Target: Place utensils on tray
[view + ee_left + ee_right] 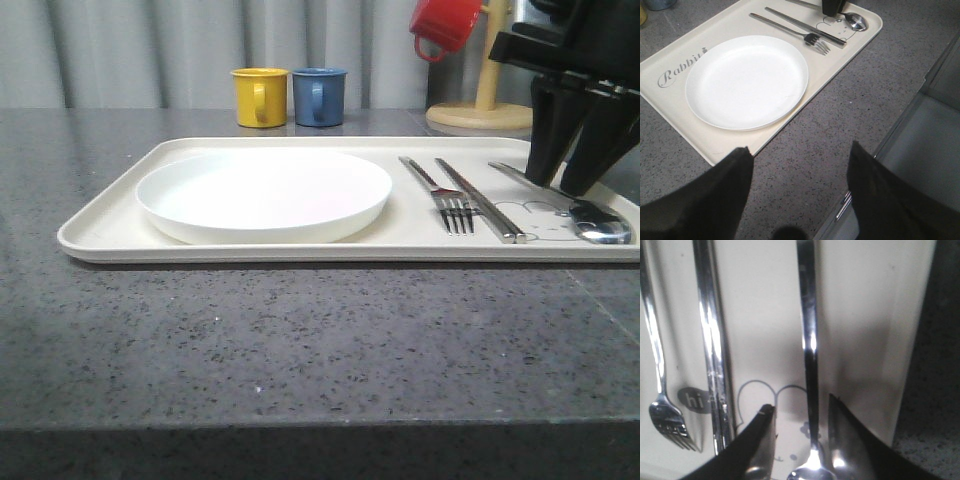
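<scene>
Right gripper (pixel 562 185) jaws spread astride spoon (pixel 590 222), its handle in view, left gripper (pixel 799 175) jaws apart, empty

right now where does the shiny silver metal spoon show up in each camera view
Front view: the shiny silver metal spoon lies at the tray's right end, bowl toward the camera, under the right gripper.
Left wrist view: at the tray's far corner.
Right wrist view: its handle runs between the open fingers.
Shared landmark: the long straight silver bar lies between fork and spoon on the cream rectangular tray.
</scene>
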Available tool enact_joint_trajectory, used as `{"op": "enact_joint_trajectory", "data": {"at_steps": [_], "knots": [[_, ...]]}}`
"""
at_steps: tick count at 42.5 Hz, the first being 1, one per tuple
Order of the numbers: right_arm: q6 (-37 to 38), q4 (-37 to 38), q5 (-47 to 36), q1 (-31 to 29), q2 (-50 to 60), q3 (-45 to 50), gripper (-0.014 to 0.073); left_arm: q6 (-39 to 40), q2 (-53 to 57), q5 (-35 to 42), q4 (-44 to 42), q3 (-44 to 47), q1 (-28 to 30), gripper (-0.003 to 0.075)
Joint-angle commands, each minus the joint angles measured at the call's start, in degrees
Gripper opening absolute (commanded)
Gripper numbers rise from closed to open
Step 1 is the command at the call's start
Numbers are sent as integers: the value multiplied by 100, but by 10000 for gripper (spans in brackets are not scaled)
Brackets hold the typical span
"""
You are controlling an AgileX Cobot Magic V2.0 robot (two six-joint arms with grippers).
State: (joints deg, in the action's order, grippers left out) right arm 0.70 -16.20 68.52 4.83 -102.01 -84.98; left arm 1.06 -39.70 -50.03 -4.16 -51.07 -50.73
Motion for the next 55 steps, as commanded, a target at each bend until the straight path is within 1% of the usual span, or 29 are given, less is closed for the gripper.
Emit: {"op": "enact_joint_trajectory", "data": {"at_steps": [1, 4, 8, 13, 20, 31, 39, 45, 50, 53, 55], "knots": [[-448, -39, -134, 36, 736, -147, 316, 71, -12, 390, 17, -153, -38, 417], [-790, 48, -180, 170, 1144, -83, 316, 71, -12, 390, 17, -153, -38, 417], [-1088, 337, -245, 525, 1788, 109, 316, 71, -12, 390, 17, -153, -38, 417], [-1187, 682, -143, 1011, 2645, 486, 316, 71, -12, 390, 17, -153, -38, 417], [-1181, 711, -298, 1404, 3799, 1175, 316, 71, -12, 390, 17, -153, -38, 417], [-1154, 747, -430, 1415, 5463, 2463, 316, 71, -12, 390, 17, -153, -38, 417], [-1142, 720, -766, 1415, 6494, 3194, 316, 71, -12, 390, 17, -153, -38, 417], [-1142, 726, -944, 1415, 6987, 3490, 316, 71, -12, 390, 17, -153, -38, 417], [-1142, 726, -1179, 1415, 7187, 3649, 314, 71, -12, 390, 17, -153, -38, 417], [-1142, 726, -1252, 1415, 7214, 3675, 284, 71, -12, 390, 17, -153, -38, 398], [-1142, 720, -1275, 1415, 7214, 3675, 234, 71, -12, 390, 17, -153, -38, 365]]}}
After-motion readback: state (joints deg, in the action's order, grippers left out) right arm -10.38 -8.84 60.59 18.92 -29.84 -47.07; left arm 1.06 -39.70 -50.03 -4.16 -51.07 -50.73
